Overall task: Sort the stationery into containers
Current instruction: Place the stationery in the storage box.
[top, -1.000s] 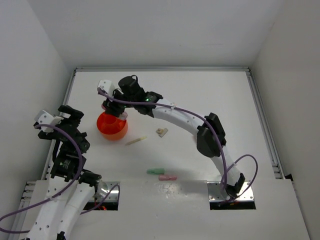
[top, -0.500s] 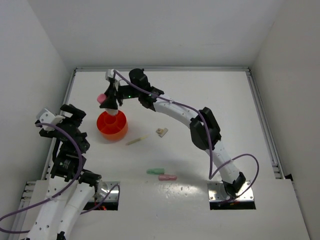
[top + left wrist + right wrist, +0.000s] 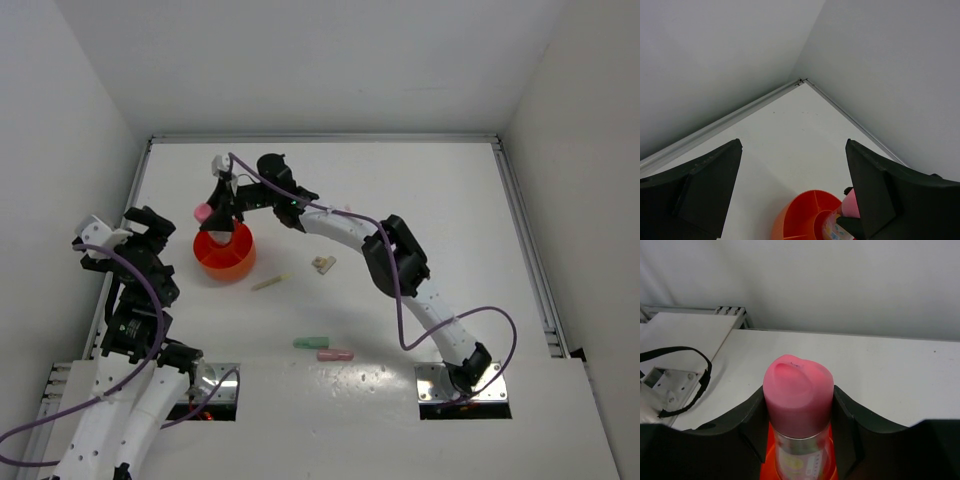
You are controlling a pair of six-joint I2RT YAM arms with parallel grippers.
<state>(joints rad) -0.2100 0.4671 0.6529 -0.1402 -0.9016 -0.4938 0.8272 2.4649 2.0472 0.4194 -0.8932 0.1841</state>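
One pink-capped tube [image 3: 798,390] hangs over the round orange tub [image 3: 225,268] toward the table's far-left corner. It is held cap uppermost by the right gripper [image 3: 221,205], whose fingers are clamped on the cap itself.

The step in hand looks to be the drop. It would go best with the tube lowered straight down into a single divided compartment, kept clear of the inner walls. The grip should let go only once the base is below the rim, and a sideways nudge should be avoided, since it could slide the light tub. Whether the base has already entered the tub cannot be told from these views.

By the left edge hovers the left gripper [image 3: 792,145], its fingers spread wide with nothing between them, facing the tub.

Several pieces lie loose on the tabletop. A pale yellow stick [image 3: 271,282] and a beige block [image 3: 322,264] sit just beside the tub toward the middle. A green bar [image 3: 311,342] and a pink bar [image 3: 336,354] lie side by side close to the near edge.
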